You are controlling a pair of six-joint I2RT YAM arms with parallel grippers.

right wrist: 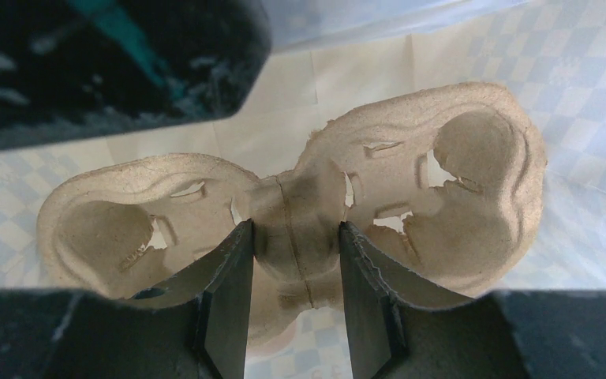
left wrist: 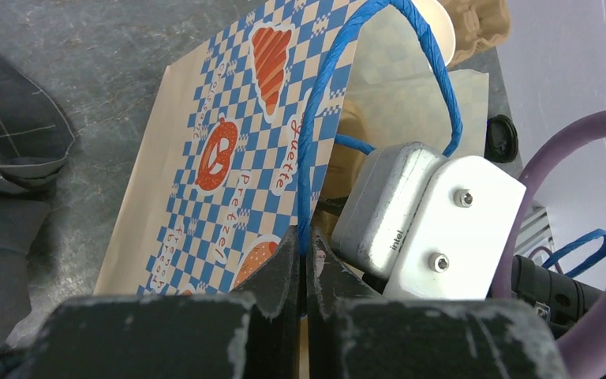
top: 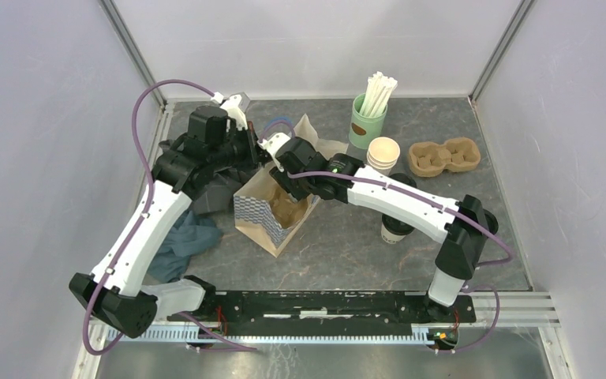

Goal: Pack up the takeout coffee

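Note:
A white takeout coffee cup (top: 395,230) with a black lid stands on the table, partly under my right arm. A second black lid (top: 403,182) shows just behind that arm. The blue-checked paper bag (top: 262,217) stands open at the centre. My left gripper (left wrist: 306,246) is shut on the bag's blue rope handle (left wrist: 321,95) and holds it up. My right gripper (right wrist: 292,237) reaches down inside the bag, shut on the middle ridge of a brown pulp cup carrier (right wrist: 473,158). The carrier lies level over the bag's floor.
A second pulp carrier (top: 444,156) lies at the back right. A stack of lidless paper cups (top: 383,154) and a green cup of white straws (top: 368,118) stand behind the bag. A dark cloth (top: 183,241) lies left of the bag.

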